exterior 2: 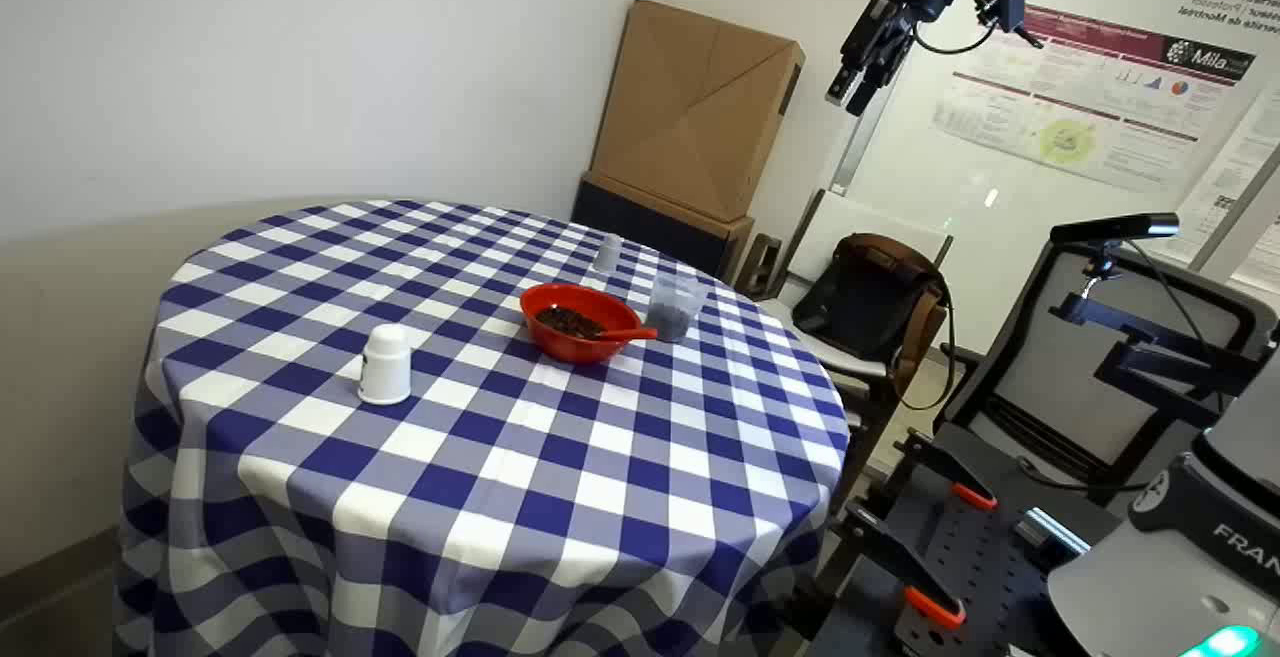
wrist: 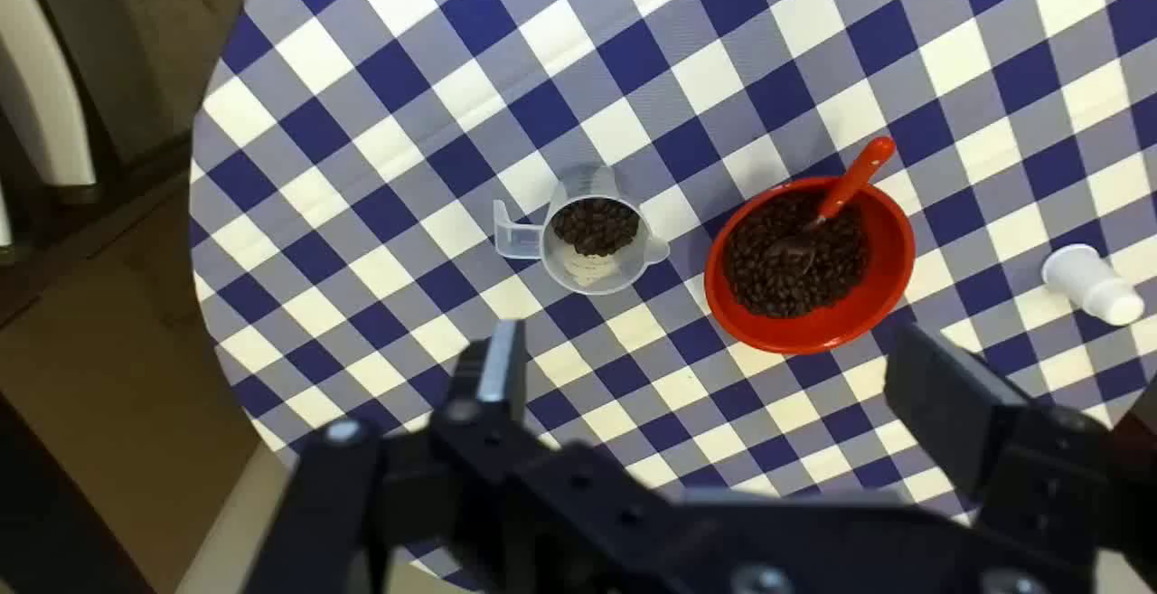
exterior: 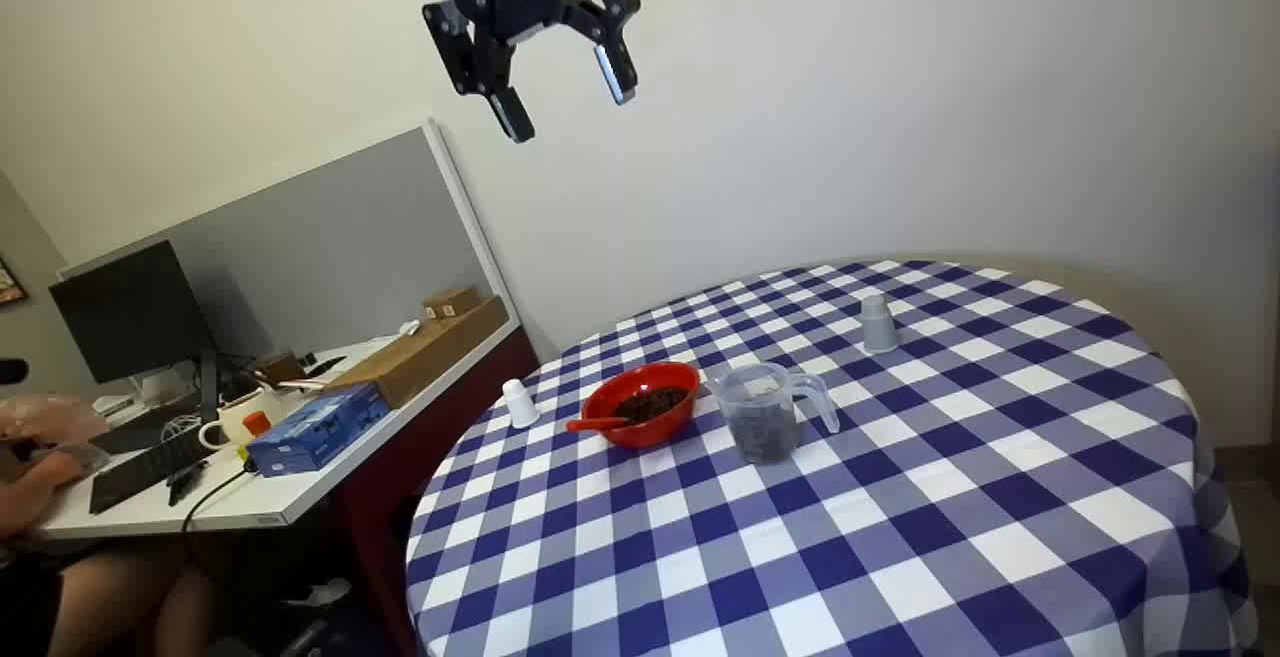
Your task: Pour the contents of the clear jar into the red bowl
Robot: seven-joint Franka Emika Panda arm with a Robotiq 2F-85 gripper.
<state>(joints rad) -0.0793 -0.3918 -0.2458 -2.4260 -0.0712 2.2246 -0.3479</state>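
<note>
Cloth in a check of navy, grey-blue and white covers the round worktop and hangs over its edge. Behind the worktop, in an exterior view, we see a tall cardboard box and, near that, a pale chair with a dark bag on its seat. Next in size comes the gripper, high up and well apart from everything on the worktop; its two fingers stand wide apart with their tips downward. In the wrist view we look past those fingers at the cloth below.

Then we have the red bowl, resting on the cloth. Just beside it the clear jar stands upright, with a gap between the two. Its spout points toward the bowl, and its handle sticks out on the opposite side. Smaller again are a white cup and a pale cup, each standing narrow end up. The bowl sits between the jar and the white cup; the pale cup stands well apart from the bowl, past the jar's handle in an exterior view. A red spoon rests in the bowl, reaching out over the rim. Smallest are the dark brown beans: they cover much of the bowl's inside, and more fill the lower part of the jar.
</note>
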